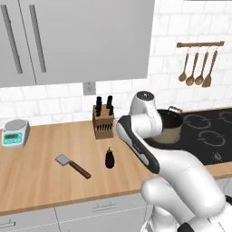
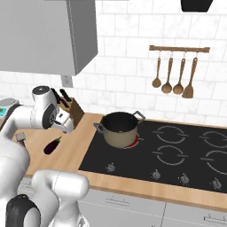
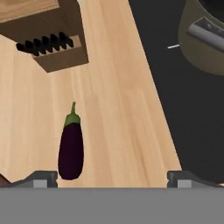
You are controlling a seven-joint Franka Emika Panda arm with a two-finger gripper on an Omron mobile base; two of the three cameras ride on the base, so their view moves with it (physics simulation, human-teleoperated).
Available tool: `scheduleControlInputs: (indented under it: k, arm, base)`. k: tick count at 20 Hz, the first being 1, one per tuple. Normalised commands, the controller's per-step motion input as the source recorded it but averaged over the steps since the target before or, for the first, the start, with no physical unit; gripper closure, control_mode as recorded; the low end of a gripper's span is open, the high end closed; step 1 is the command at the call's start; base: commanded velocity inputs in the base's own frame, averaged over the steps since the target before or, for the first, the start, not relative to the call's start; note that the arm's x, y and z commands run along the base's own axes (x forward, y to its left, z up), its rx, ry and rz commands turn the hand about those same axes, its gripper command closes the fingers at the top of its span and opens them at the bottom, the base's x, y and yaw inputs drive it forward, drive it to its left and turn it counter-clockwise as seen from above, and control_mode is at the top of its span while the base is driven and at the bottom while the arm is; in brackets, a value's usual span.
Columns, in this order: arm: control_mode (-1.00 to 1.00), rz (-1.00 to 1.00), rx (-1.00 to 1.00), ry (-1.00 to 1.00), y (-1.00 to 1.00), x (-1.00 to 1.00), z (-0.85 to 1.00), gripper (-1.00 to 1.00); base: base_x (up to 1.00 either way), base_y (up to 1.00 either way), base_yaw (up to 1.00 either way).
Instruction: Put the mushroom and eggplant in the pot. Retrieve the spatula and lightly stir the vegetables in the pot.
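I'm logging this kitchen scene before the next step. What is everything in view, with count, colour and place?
eggplant: 1, dark purple, on the wooden counter, between spatula and stove.
spatula: 1, grey blade with brown handle, on the counter left of the eggplant.
pot: 1, beige with dark inside, on the stove's near-left burner.
knife block: 1, brown with black handles, at the back of the counter.
kitchen scale: 1, grey, far left of the counter.
hanging wooden utensils: 4, brown, on a wall rail above the stove.
stove: 1, black, right of the counter.
gripper: 1, dark fingertips, open, above the counter near the eggplant.
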Motion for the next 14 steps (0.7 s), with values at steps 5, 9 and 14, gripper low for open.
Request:
scheduleControlInputs:
  k: [5,9,14]
  arm:
    - [-1.00,0.00,-0.01,0.16,0.51,0.45,-0.50,-1.00]
    - [-1.00,0.00,0.00,0.15,0.46,0.25,-0.63,-1.00]
    - [-1.00,0.00,0.00,0.11,0.28,0.15,-0.57,-1.00]
  base:
    - [0.00,0.00,0.00]
    - [0.00,0.00,0.00]
    - [0.00,0.00,0.00]
